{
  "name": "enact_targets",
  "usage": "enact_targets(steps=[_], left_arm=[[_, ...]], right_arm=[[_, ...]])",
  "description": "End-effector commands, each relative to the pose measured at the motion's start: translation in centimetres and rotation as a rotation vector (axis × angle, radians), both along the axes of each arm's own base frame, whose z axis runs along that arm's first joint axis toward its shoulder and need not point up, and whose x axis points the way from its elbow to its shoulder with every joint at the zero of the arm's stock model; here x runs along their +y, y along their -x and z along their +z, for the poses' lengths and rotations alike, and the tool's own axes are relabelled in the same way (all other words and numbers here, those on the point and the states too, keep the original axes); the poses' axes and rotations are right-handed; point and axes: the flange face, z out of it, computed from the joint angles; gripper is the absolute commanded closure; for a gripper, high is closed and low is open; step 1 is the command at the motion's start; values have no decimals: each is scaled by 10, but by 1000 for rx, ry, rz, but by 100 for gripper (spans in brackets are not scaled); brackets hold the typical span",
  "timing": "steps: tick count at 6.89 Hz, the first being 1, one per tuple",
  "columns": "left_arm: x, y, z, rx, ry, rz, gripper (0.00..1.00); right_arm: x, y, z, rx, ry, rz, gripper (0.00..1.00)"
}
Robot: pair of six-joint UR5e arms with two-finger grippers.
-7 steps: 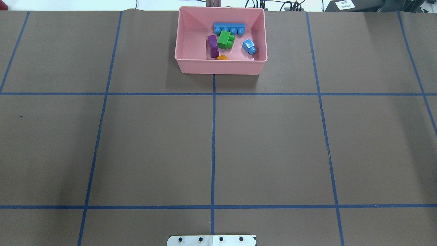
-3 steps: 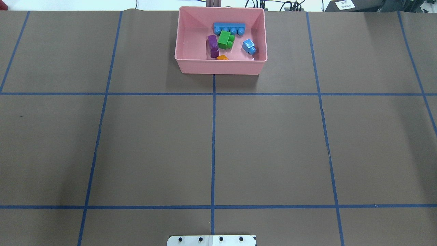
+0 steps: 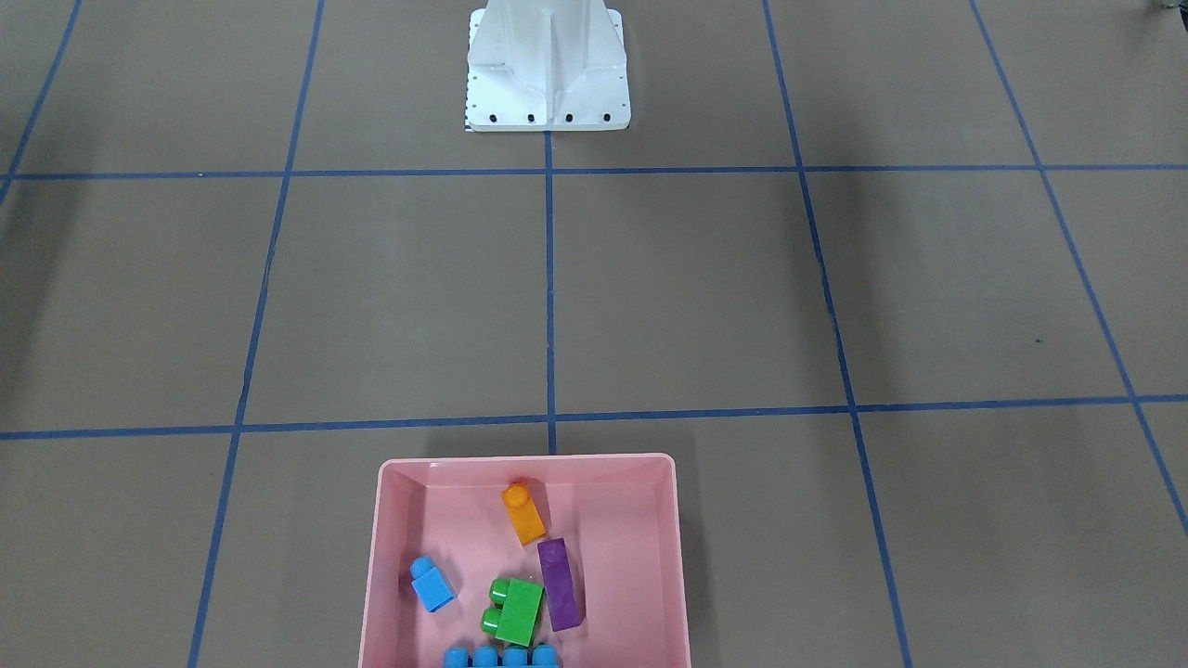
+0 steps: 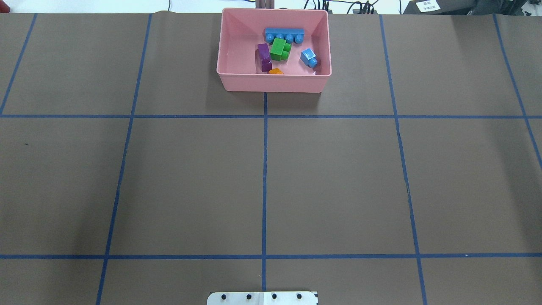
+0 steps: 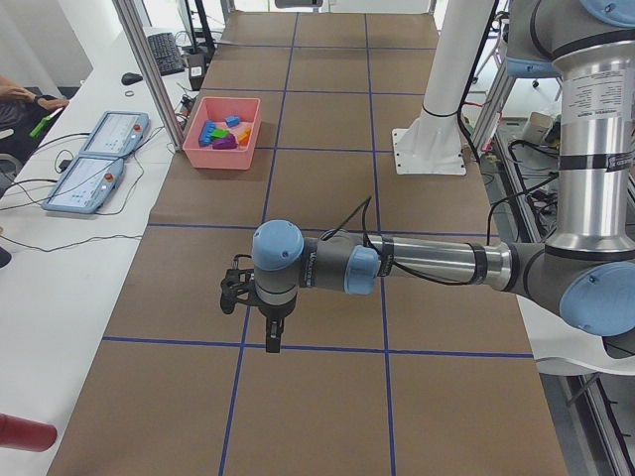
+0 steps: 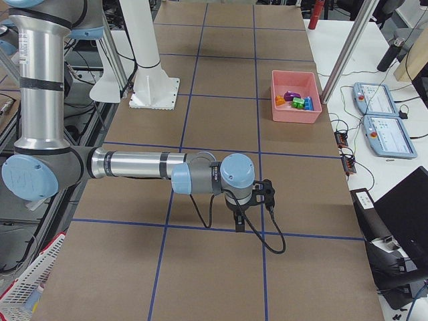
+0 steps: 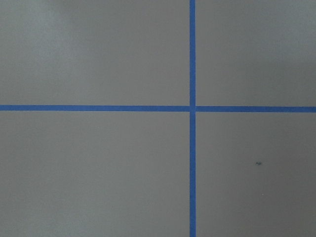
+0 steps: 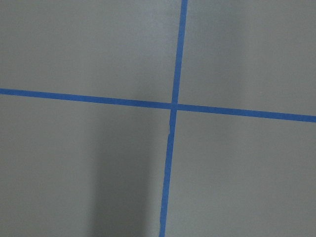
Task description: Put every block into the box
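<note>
All five blocks [image 4: 278,49] lay inside the pink box [image 4: 273,83] at the far edge of the worktop [image 4: 190,178]: orange [image 3: 524,516], small blue [image 3: 432,585], green [image 3: 516,611], purple [image 3: 560,584], long blue [image 4: 284,32]. The job looked done. That may be why the left hand [image 5: 268,332] and right hand [image 6: 240,221] hung well away from it. I could not tell if they were wide or narrow.

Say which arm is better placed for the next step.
Neither: all five blocks already lie in the box, so no pick remains. The left tool and right tool both hang over the table, similarly far from it.
</note>
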Motion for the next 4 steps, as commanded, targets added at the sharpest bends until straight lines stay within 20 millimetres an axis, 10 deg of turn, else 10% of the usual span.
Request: enact_targets(steps=[1, 4], left_arm=[[0, 0, 0, 0, 3, -1, 0], [-1, 0, 0, 0, 1, -1, 0]], right_arm=[[0, 0, -1, -3, -2, 0, 0], [0, 0, -1, -14, -1, 1, 0]])
